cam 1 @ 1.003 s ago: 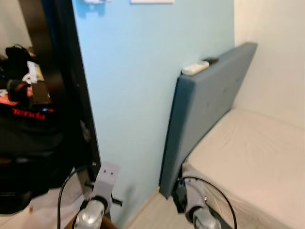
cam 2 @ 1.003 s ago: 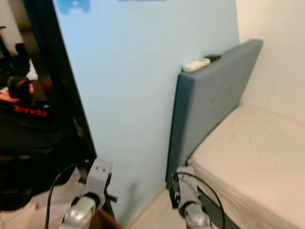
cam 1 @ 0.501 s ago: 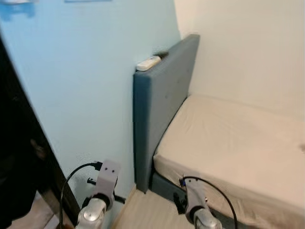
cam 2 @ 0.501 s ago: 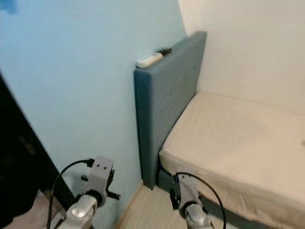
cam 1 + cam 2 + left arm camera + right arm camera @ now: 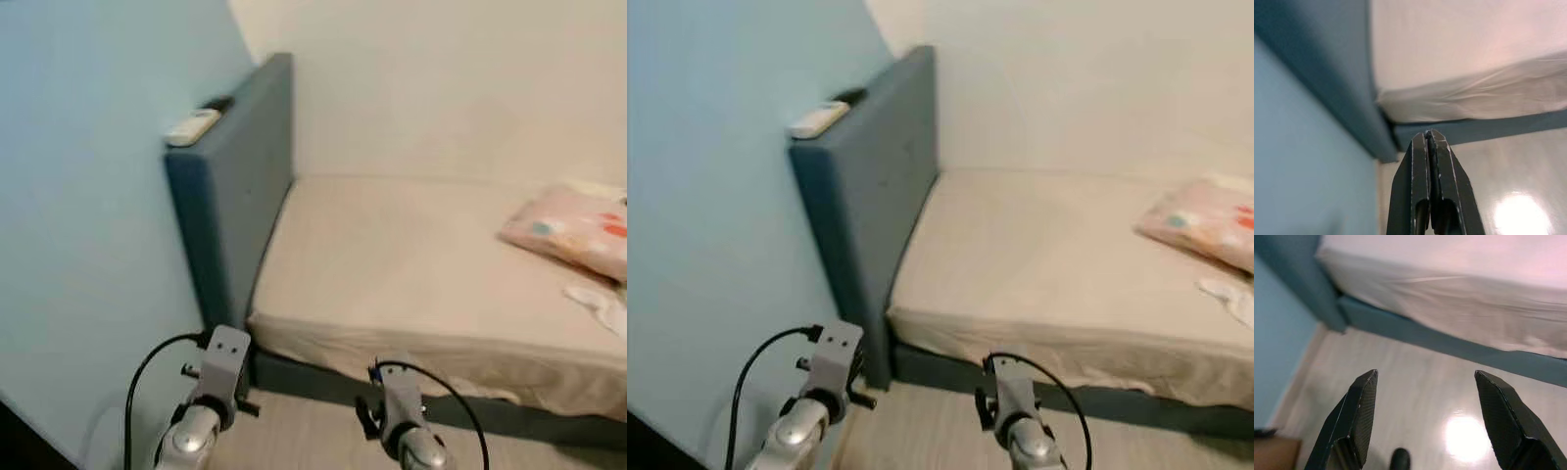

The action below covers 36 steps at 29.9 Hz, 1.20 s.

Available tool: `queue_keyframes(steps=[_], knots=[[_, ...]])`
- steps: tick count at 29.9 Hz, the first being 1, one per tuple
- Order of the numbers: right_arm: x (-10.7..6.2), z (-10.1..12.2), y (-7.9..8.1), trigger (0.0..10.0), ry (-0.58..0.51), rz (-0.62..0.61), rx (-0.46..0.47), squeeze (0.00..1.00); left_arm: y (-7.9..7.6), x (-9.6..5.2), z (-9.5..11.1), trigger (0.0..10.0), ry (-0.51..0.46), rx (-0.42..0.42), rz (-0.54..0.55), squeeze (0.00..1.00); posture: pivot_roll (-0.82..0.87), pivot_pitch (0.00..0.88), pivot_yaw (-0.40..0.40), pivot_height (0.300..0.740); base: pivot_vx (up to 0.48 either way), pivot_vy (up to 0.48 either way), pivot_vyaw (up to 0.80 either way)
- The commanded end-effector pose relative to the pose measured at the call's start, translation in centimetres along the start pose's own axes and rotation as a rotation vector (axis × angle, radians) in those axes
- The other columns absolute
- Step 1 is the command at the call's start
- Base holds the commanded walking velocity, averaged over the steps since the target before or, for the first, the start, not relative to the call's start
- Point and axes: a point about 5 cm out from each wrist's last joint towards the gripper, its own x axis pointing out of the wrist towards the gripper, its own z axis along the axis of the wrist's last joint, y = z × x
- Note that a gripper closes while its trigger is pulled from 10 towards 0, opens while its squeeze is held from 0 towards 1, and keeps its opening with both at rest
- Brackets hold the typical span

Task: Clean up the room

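Swung rightward since a second ago: dark doorway gone from the left edge of the head views, headboard (image 5: 235,186) shifted from centre-right to left of centre, and bed (image 5: 411,264) now spread across the middle and right, camera turning rather than things moving.

Lying at the right edge of the frame on the bed: pink pillow (image 5: 573,230), long axis slanting from upper left to lower right, and a small white item (image 5: 598,302) just below it, too blurred to name. Perched on the headboard's top edge at upper left: white remote (image 5: 192,126), with a dark one (image 5: 217,102) just behind it.

Left gripper (image 5: 1430,142): fingers pressed together, holding nothing, well above the floor (image 5: 1415,382), short of the headboard. Right gripper (image 5: 1425,382): fingers spread wide, empty, over bare floor beside the bed frame.

Likely nearer to the pillow and the white item: right arm, both lying well apart, up and rightward of its fingers.
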Motion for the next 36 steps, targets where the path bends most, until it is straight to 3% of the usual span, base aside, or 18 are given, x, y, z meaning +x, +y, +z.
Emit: queue_keyframes(steps=[1, 13, 14, 15, 16, 21, 27, 36], knots=[[-0.1, 0.0, 0.0, 10.0, 0.001, -0.003, 0.007, 0.0, -0.2, -0.1, -0.2, 10.0, 0.005, -0.004, -0.014, 0.0, 0.03, 0.032, -0.005, 0.74, 0.0, 0.0, -0.8], [-0.2, 0.2, -0.2, 10.0, -0.023, -0.009, -0.014, 0.0, -0.2, -0.1, 0.0, 10.0, -0.007, -0.009, -0.017, 0.0, 0.03, 0.035, -0.003, 0.74, 0.0, 0.0, -0.8], [-0.4, 0.7, -0.2, 10.0, -0.071, -0.014, -0.029, 0.0, -0.2, -0.1, 0.0, 10.0, -0.013, -0.012, -0.012, 0.0, 0.03, 0.035, -0.003, 0.74, 0.0, 0.0, -0.8], [-0.8, 2.3, -0.4, 10.0, -0.215, -0.033, -0.058, 0.0, 0.0, -0.3, 0.0, 10.0, -0.029, -0.016, 0.003, 0.0, 0.03, 0.037, -0.001, 0.74, 0.0, 0.0, -0.8], [-1.0, 2.7, -0.5, 10.0, -0.256, -0.037, -0.07, 0.0, 0.1, -0.4, 0.0, 10.0, -0.032, -0.019, 0.008, 0.0, 0.03, 0.037, -0.001, 0.74, 0.0, 0.0, -0.8], [-1.4, 3.6, -0.6, 10.0, -0.328, -0.036, -0.096, 0.0, 0.3, -0.6, 0.0, 10.0, -0.049, -0.035, 0.015, 0.0, 0.02, 0.037, 0.001, 0.74, 0.0, 0.0, -0.8], [-1.6, 3.8, -0.5, 10.0, -0.347, -0.014, -0.097, 0.0, -0.1, -0.8, 1.0, 10.0, -0.119, -0.062, -0.013, 0.0, 0.03, 0.032, -0.002, 0.74, 0.0, 0.0, -0.8], [-1.6, 3.4, 0.0, 10.0, -0.343, 0.008, -0.085, 0.0, -1.5, -1.2, 1.8, 10.0, -0.163, -0.084, -0.098, 0.0, 0.03, 0.034, 0.0, 0.74, 0.0, 0.0, 0.0]])
